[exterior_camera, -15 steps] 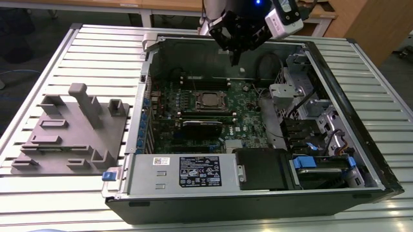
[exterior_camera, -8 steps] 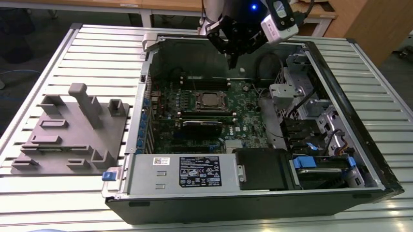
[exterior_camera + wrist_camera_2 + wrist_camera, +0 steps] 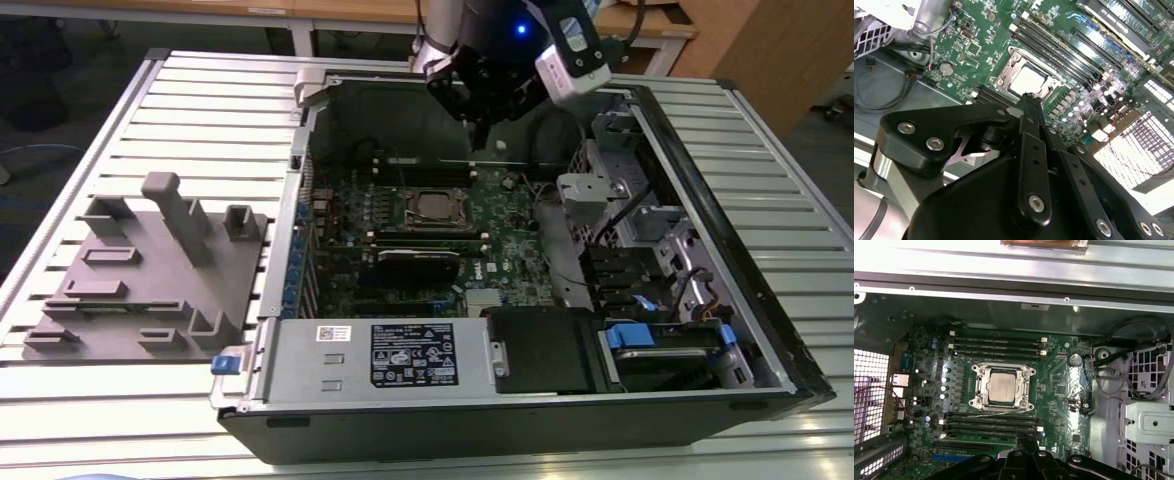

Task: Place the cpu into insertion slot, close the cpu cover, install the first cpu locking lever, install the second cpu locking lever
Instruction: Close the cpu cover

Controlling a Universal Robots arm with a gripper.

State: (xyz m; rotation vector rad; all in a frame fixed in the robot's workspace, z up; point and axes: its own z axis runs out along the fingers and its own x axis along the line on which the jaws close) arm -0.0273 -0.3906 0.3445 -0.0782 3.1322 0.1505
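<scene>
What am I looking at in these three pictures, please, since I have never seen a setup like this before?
A robot arm hangs over an open computer case lying on a slatted metal table. The exterior view comes from a camera off the arm; both wrist views come from cameras riding on it, looking past its pincer at the green motherboard. The pincer, the black grasping part, looks shut, holds nothing and hangs above the board. There the cpu, a small silver-grey square chip, sits inside the silvery frame of the cpu cover. A grey moulded tray lies on the table at the exterior view's left of the case.
</scene>
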